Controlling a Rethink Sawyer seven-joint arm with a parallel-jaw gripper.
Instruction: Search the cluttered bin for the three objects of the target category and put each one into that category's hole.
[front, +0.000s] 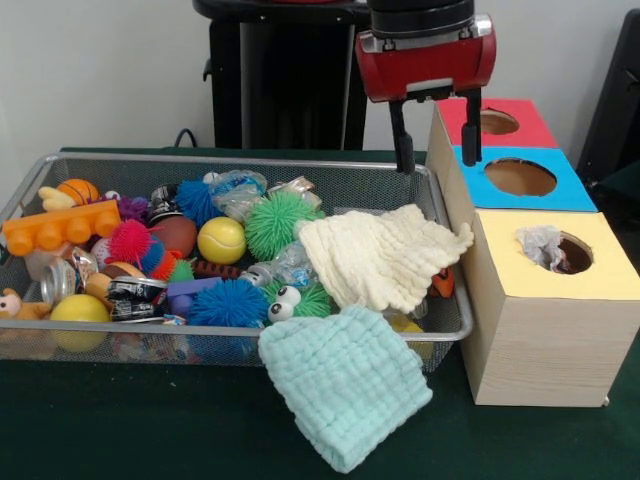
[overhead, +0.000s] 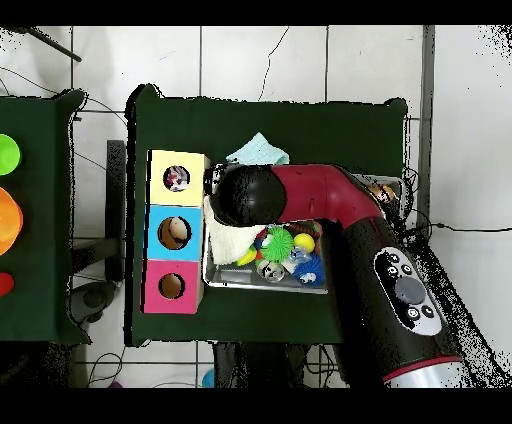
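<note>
A pale green muslin cloth (front: 345, 398) hangs over the front rim of the shallow silver wire-mesh bin (front: 448, 300) of toys left of the boxes, while beyond, the red-and-black gripper (front: 437, 148) hovers, jaws apart, empty.

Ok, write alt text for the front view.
A red and black end effector, open and empty, hangs above a silver wire mesh bin of cluttered toys. A cream cloth and a mint cloth drape its rim, beside three wooden boxes.
</note>
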